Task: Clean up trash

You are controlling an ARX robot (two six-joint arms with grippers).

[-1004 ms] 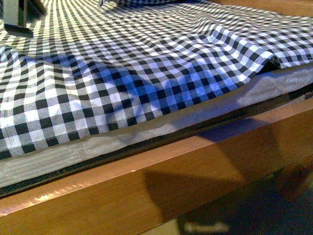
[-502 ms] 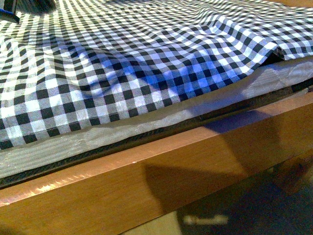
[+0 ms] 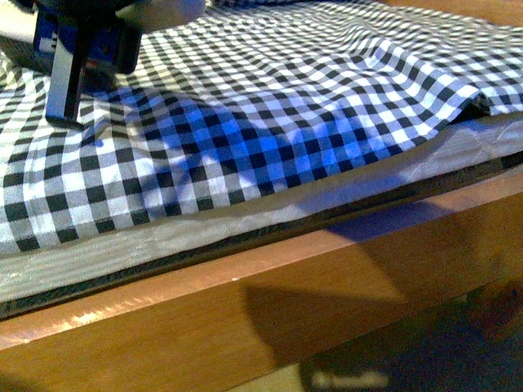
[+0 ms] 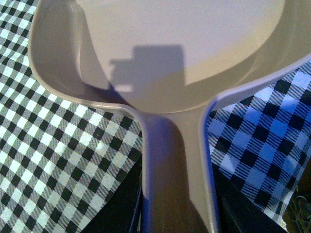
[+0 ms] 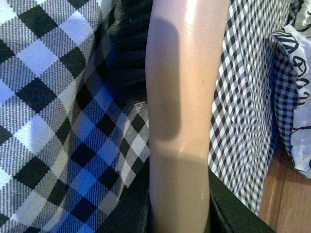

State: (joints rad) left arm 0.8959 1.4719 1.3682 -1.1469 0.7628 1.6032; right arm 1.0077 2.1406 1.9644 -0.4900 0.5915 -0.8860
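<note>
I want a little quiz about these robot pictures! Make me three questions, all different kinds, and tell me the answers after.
1. True or false: the dustpan in the left wrist view is full of rubbish.
2. What does the brush in the right wrist view have on it? A) black bristles B) a red ribbon C) a metal hook
3. Fill in the blank: the checked bed sheet is black and ____.

Key
1. False. The part of the pan that shows is bare, with only a shadow on it.
2. A. Dark bristles sit beside its pale handle.
3. White.
</note>
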